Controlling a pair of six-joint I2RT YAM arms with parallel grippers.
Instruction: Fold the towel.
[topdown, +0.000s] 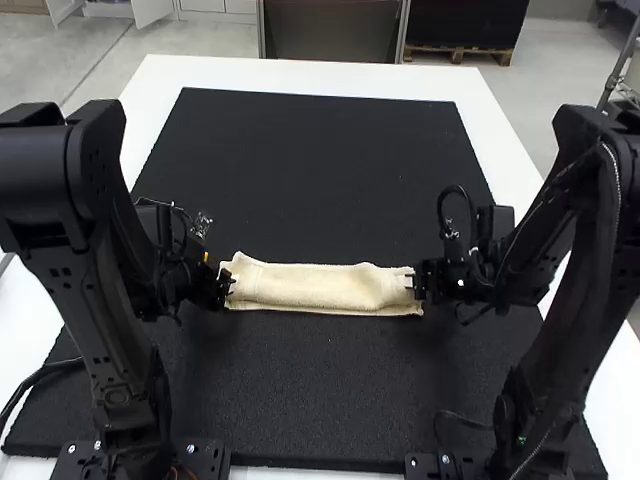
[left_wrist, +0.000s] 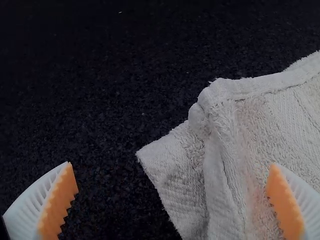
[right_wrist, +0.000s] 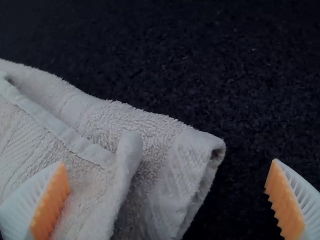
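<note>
Probably the towel (topdown: 318, 287), in the centre of the high view, will be light and limp, so we should pinch all layers at its short ends with left gripper (left_wrist: 171, 170) and right gripper (right_wrist: 167, 165), both spread wide.

1. High view: cannot trace ends of towel (topdown: 320, 287) fully behind left gripper (topdown: 228, 284) and right gripper (topdown: 415, 283).
2. High view: cannot follow side edges of mat (topdown: 320, 180) behind left arm (topdown: 85, 310) and right arm (topdown: 575, 330).
3. Left wrist view: lose part of towel past picture's edge.
4. Right wrist view: likewise; cannot count layers inside dark fold opening (right_wrist: 216, 154).
</note>
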